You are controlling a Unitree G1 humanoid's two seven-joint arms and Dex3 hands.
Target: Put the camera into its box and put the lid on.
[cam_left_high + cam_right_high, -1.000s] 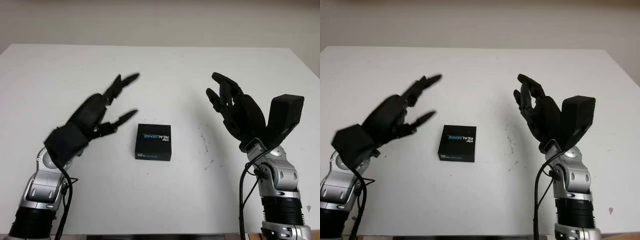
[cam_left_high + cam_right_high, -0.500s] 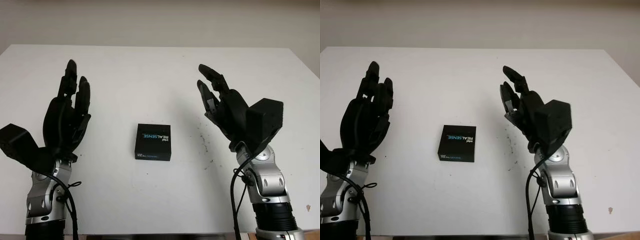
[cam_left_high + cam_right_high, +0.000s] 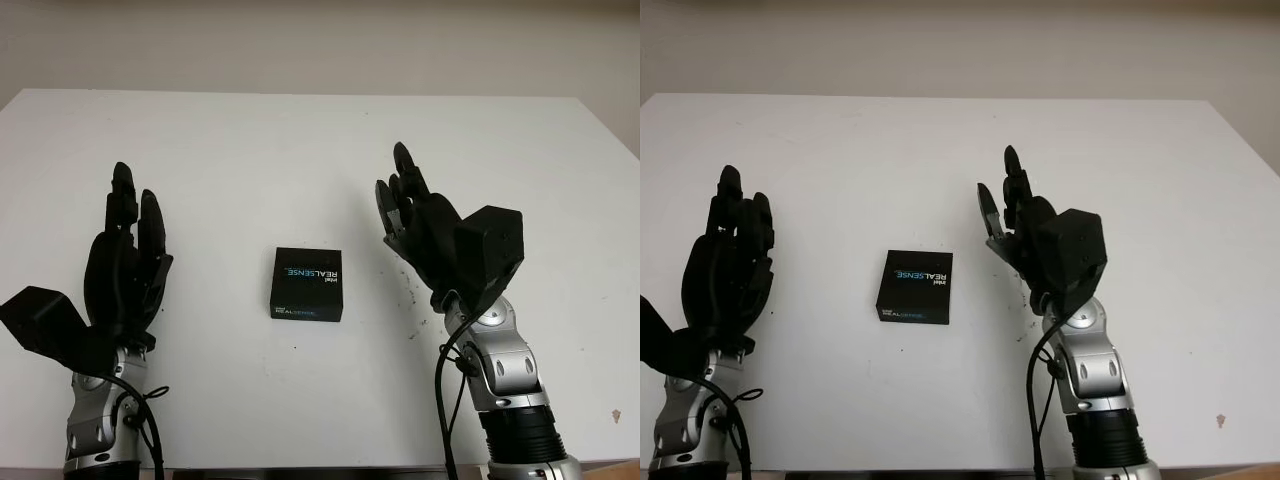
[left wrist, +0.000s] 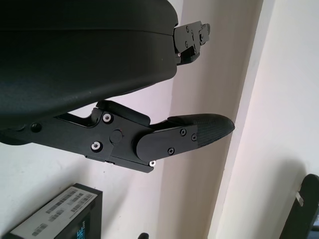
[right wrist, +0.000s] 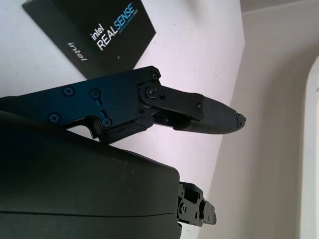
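Currently the closed black box point(image 3: 306, 284) lies mid-table, well clear of every edge, between the open, empty left hand point(image 3: 125, 270) and right hand point(image 3: 425, 225); likely light, rigid, smooth-sided, best gripped across opposite side walls

A white counter point(image 3: 300, 140) carries one closed black box point(image 3: 306, 284), lying flat between the raised fingers point(image 3: 135, 215) of both hands
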